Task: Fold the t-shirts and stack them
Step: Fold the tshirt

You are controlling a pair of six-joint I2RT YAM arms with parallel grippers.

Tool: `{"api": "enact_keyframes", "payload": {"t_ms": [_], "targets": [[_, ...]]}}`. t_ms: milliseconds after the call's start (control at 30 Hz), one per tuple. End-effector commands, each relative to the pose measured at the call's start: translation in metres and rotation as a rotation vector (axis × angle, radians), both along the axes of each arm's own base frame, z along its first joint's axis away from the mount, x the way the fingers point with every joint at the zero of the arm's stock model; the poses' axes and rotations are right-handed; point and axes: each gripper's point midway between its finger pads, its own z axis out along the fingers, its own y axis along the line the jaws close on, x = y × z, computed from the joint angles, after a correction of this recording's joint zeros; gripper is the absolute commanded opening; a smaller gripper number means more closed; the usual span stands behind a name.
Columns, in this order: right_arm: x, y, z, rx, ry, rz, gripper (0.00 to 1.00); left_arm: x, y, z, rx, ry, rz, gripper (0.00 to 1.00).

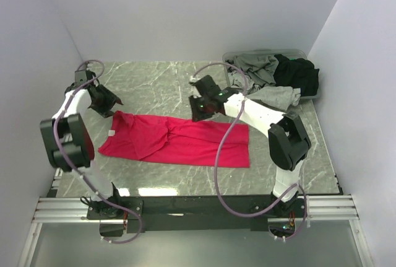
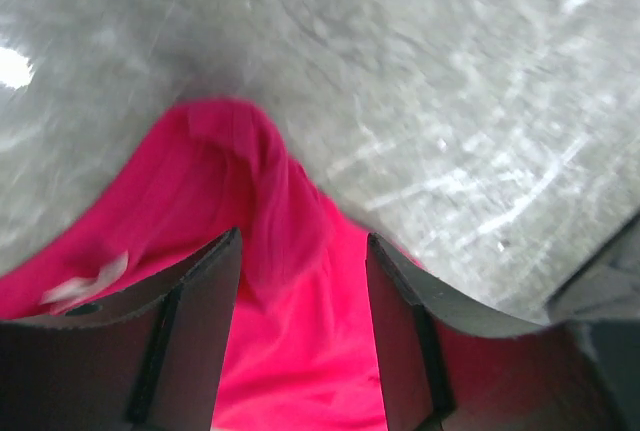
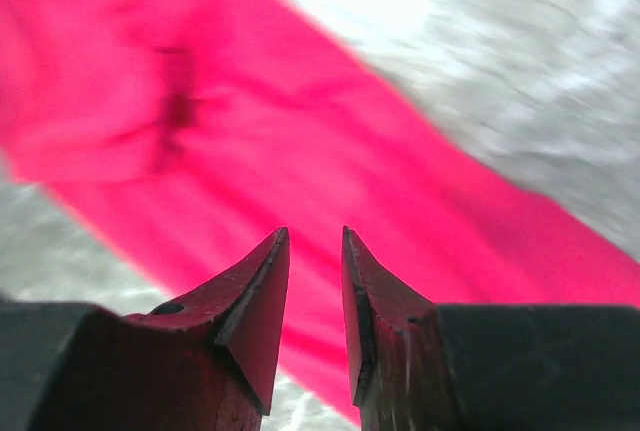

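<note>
The pinkish-red t-shirt [image 1: 176,140] lies on the marble table as a long band folded lengthwise, its collar end at the left. My left gripper [image 1: 110,101] hovers just above its far left corner; in the left wrist view the gripper [image 2: 303,251] is open with the red cloth [image 2: 290,351] below it. My right gripper [image 1: 199,111] hovers over the shirt's far edge near the middle. In the right wrist view it [image 3: 315,236] is narrowly open with nothing between the fingertips, and the red cloth [image 3: 330,151] is below. A grey t-shirt [image 1: 253,69] and a black t-shirt [image 1: 300,75] lie crumpled in the tub.
The grey plastic tub [image 1: 297,52] stands at the back right corner. More grey cloth [image 1: 275,96] hangs over its near rim by the right arm. White walls close in on the left, back and right. The table's front edge [image 1: 198,194] runs by the arm bases.
</note>
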Motion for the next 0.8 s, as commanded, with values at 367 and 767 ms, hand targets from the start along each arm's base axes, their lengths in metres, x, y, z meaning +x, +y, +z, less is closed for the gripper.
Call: {"api": "enact_keyframes", "payload": {"t_ms": [367, 767], "targets": [[0.006, -0.033, -0.066, -0.105, 0.122, -0.097, 0.32, 0.042, -0.027, -0.025, 0.035, 0.063, -0.118, 0.57], [0.005, -0.041, -0.078, -0.120, 0.158, -0.126, 0.32, 0.038, -0.040, -0.051, 0.116, 0.169, -0.187, 0.55]]}}
